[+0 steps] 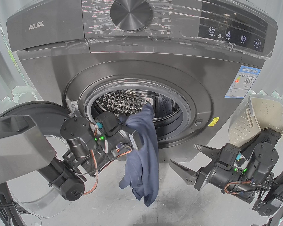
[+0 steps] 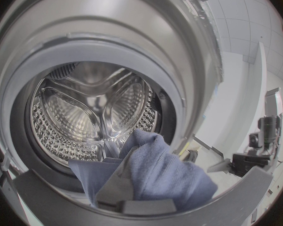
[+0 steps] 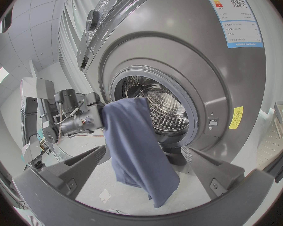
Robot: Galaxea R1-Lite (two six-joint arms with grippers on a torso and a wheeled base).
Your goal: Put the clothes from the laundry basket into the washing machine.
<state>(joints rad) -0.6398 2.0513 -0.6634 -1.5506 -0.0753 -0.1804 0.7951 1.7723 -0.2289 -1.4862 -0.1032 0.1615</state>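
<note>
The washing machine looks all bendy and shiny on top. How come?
Head view: the plastic wrap on the washing machine throws back streaks of light. Left wrist view: the wide lens bulges the door ring, the drum glints, and the corners go dark. Right wrist view: the same bulge curves the straight tiles.

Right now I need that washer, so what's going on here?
The left tool holds a blue garment at the open mouth of the washer; most of it hangs down outside. The right tool is open and empty, low in front of the washer, near the basket.
</note>
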